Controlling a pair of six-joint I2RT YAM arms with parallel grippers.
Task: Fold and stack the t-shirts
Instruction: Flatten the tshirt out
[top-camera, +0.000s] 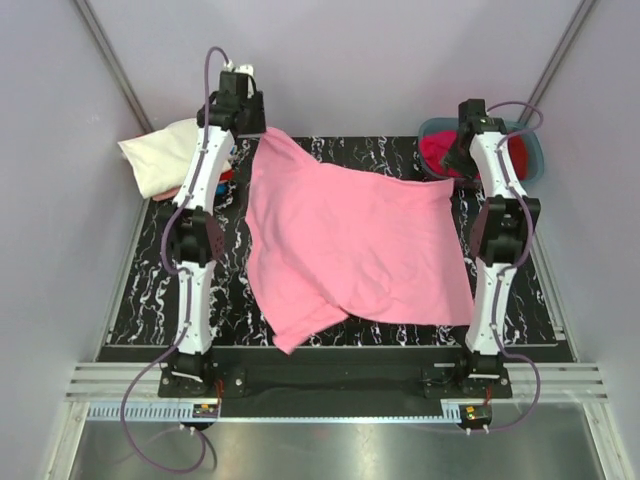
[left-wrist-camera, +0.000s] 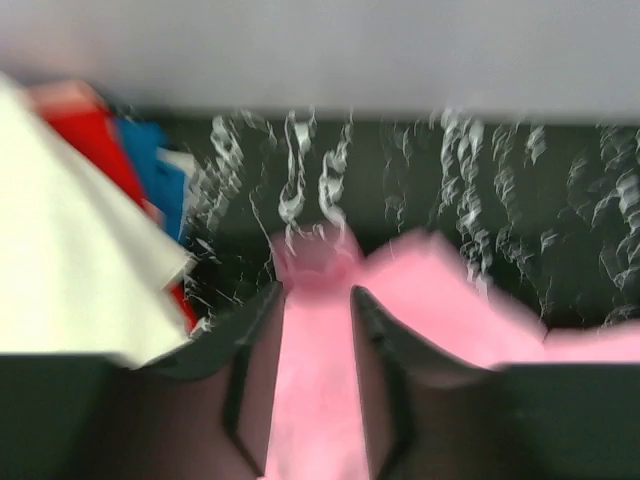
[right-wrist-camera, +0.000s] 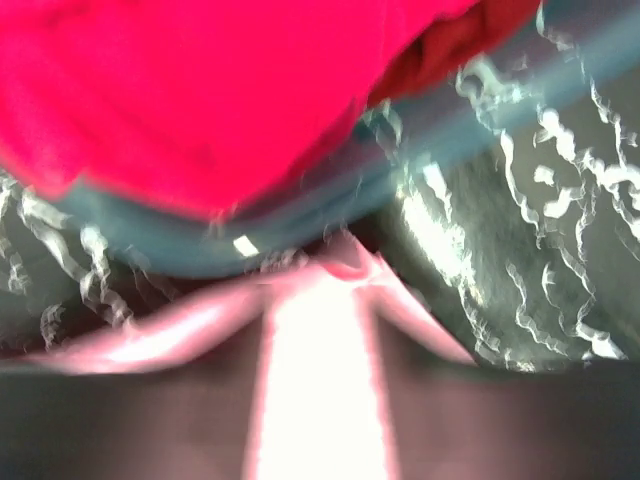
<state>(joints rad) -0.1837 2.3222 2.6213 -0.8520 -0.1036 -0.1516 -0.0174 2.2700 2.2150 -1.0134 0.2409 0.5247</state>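
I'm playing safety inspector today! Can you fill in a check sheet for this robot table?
Surface: black marbled table, mostly covered by cloth.
Job's things: pink t-shirt spread out, rumpled at its near-left corner; cream t-shirt at far left; red shirts in the tub.
Clutter: nothing seen.
Grippers: left claw and right claw each opening near a far edge of the pink t-shirt.
Cables: purple cables run along both arms.
Surroundings: pale walls.

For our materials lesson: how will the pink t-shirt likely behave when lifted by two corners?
Probably floppy: the pink t-shirt wrinkles and folds over itself. Likely to sag between the left gripper and right gripper if they pinch only its edge.
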